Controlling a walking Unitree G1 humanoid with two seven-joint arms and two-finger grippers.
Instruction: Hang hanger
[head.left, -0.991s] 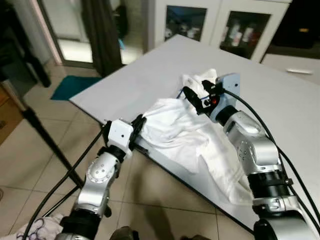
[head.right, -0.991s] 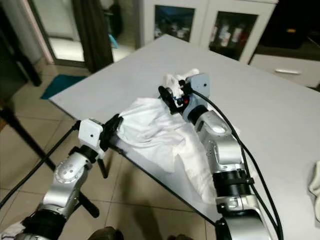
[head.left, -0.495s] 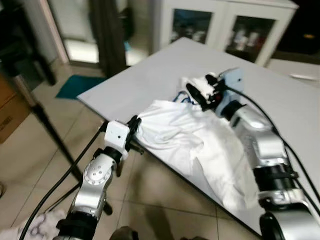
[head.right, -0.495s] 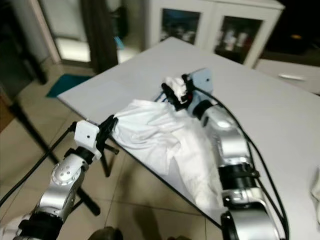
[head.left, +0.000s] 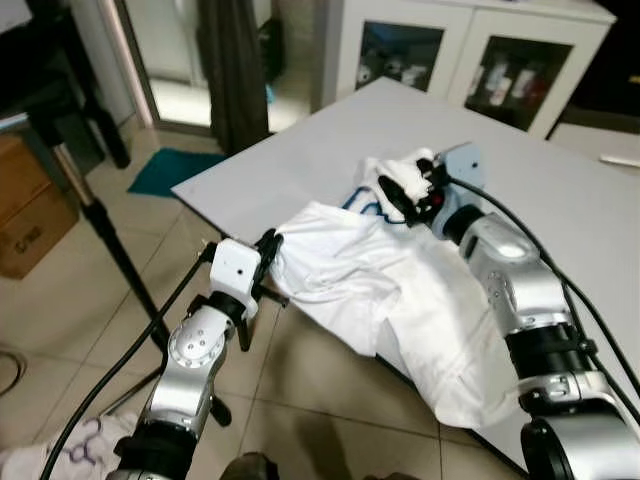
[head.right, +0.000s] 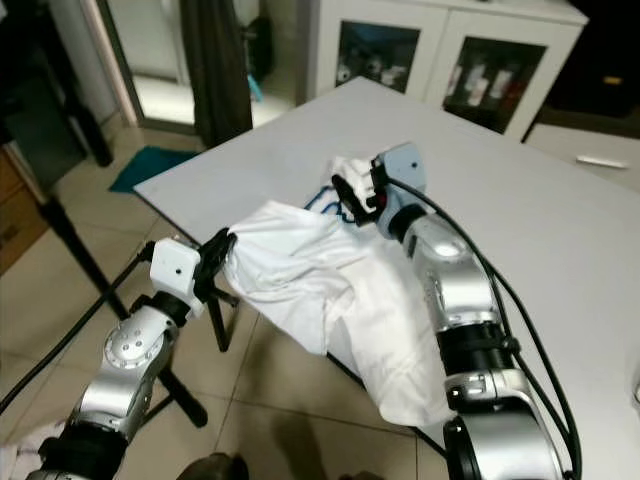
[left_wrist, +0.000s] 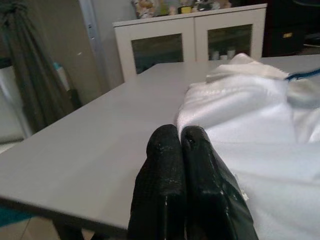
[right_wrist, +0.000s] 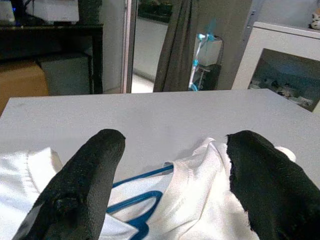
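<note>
Change since a second ago: the white shirt (head.left: 370, 285) sits nearer the table's front edge and hangs further over it; my left gripper has drawn back with it, and the blue hanger (head.left: 362, 200) now shows beside the collar. Some of the shift across the picture is my head moving.

Item 1, left gripper (left_wrist: 179, 150): fingers pressed together, pinching the shirt's edge at the corner of the grey table (head.left: 300, 150), just off its rim.

Item 2, right gripper: fingers (right_wrist: 85, 185) spread wide, holding nothing, poised just above the collar and the hanger.

Item 3, blue hanger: thin blue plastic, threaded inside the shirt's neck, lying on the table among bunched fabric. Only a curved stretch shows at the collar opening; the hook cannot be made out.

Item 4, white shirt: soft, creased, bunched at the neck, lower part draped over the table edge toward the floor.

Step in hand, as I judge it: securing the hanger near its neck. To do it well, I should lower the right fingers astride the blue bar (not the cloth alone), close firmly, and keep my left pinch so the shirt does not slide off.
</note>
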